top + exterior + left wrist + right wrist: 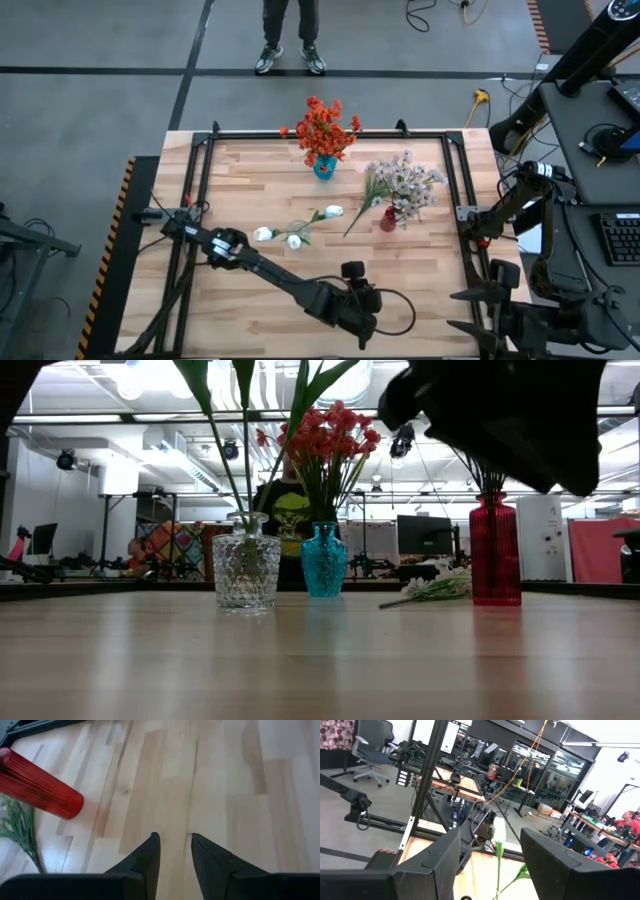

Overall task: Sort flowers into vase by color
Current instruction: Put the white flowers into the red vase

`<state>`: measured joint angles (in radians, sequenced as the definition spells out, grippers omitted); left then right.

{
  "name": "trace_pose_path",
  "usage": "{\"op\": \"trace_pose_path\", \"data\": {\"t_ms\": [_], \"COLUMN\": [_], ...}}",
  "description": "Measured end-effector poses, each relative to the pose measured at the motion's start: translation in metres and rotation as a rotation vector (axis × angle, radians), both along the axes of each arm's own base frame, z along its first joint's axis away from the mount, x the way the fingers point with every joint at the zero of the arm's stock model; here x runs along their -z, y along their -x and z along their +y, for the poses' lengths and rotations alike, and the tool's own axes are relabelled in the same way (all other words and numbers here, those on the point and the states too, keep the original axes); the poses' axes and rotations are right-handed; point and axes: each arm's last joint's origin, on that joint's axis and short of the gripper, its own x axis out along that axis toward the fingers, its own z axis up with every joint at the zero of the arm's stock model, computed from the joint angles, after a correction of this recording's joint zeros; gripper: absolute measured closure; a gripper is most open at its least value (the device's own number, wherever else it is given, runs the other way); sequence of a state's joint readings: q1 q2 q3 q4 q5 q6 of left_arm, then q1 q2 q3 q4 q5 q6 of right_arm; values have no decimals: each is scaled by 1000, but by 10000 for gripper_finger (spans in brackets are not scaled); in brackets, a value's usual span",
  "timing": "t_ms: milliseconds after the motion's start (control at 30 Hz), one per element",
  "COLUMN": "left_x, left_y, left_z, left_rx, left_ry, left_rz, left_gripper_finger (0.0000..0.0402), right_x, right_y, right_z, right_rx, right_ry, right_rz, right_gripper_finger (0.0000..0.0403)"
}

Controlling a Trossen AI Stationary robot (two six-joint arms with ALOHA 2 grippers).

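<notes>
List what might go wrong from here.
1. A loose spray lies right beside the red vase. If the nearly closed, empty left gripper reaches for it, it may tip the vase.
2. The left arm stretches across the table near the clear vase, so a swing could catch its tall tulips.

Wooden table (250, 300) with clear vase (246, 572), blue vase (324, 560), red vase (496, 549), one loose flower spray (432, 591).
</notes>
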<state>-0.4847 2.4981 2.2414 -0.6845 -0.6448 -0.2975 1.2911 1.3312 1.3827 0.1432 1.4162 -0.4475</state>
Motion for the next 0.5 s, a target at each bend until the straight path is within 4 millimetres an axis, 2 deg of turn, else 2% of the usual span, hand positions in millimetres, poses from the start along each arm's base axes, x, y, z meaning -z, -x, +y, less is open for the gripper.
{"op": "trace_pose_path", "data": {"t_ms": [200, 333, 500], "left_x": [-2, -21, -38], "left_y": [10, 19, 26], "left_z": [-19, -34, -41], "left_rx": [45, 94, 110], "left_ry": [3, -2, -9], "left_rz": [4, -4, -8], "left_gripper_finger": [332, 339, 343], "right_x": [3, 3, 3], "right_y": [0, -3, -6], "right_z": [0, -1, -2], "right_rx": [6, 18, 29], "right_ry": [3, 4, 3], "right_rz": [7, 8, 8], "right_gripper_finger": [202, 202, 202]}}
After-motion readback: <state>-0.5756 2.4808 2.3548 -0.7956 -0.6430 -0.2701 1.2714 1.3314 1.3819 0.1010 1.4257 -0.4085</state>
